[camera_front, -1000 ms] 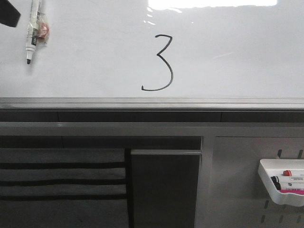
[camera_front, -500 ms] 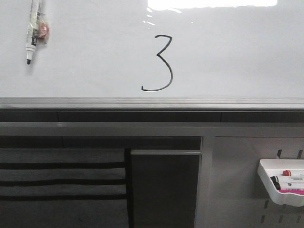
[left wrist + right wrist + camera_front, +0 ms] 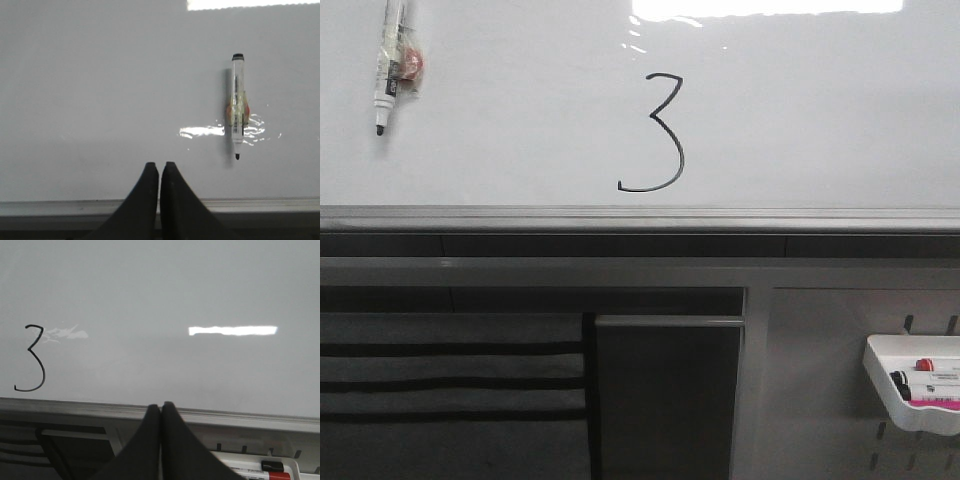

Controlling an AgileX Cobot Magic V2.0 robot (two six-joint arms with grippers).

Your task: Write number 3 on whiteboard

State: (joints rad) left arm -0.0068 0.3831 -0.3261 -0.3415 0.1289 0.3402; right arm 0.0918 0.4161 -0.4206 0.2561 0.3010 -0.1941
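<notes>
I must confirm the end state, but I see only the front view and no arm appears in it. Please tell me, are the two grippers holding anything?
Observer: No. In the left wrist view the left gripper is shut on nothing, its fingertips pressed together.
Operator: And the right one?
Observer: The right gripper is also shut and empty, in front of the whiteboard rail.
Operator: Where is the marker compared with the left gripper?
Observer: The marker hangs on the board, tip down, apart from the fingers and clearly to one side of them.
</notes>
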